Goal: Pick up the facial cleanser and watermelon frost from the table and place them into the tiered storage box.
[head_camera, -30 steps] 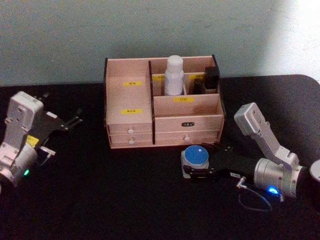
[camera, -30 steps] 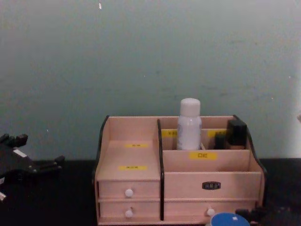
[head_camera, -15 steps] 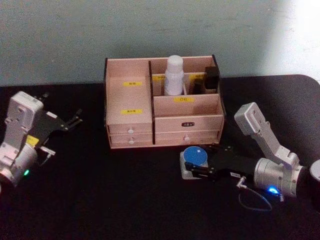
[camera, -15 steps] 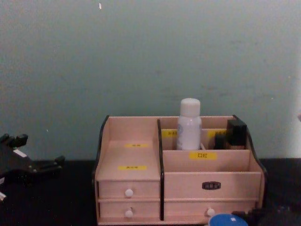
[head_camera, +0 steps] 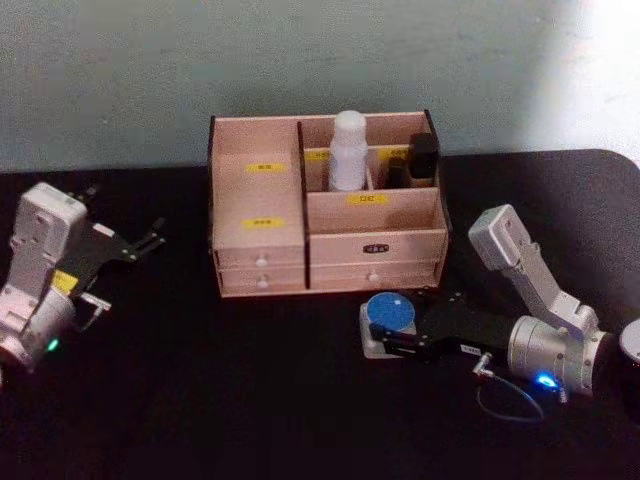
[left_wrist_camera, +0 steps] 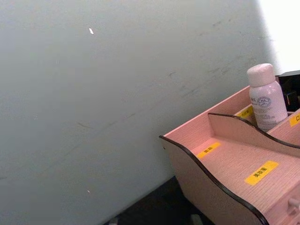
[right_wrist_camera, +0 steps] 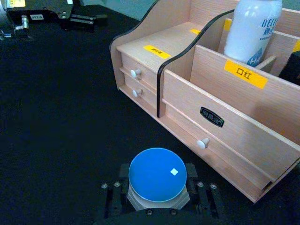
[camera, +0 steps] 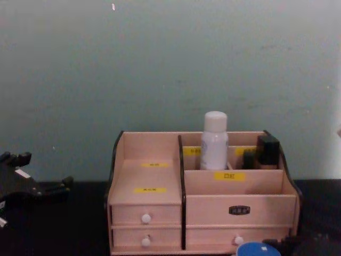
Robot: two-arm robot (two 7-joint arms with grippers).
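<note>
The right gripper [right_wrist_camera: 158, 199] grasps the blue-lidded jar [right_wrist_camera: 157, 174] low on the worktop [head_camera: 250, 380], just in front of the tiered storage box [head_camera: 262, 198], where too shallow a lift could knock it against the drawer fronts; the left gripper [head_camera: 140, 243] sits parked far left.

It is dim in here. The strongest light lands on the pale green wall [head_camera: 600, 60] up and to the right of the light wooden storage box with dark edges [head_camera: 375, 215], bleaching it almost white. The matte black tabletop [head_camera: 250, 400] in front of the box swallows light. The squat pale jar with a round blue lid [right_wrist_camera: 157, 176], just before the box, carries one small white glint.
</note>
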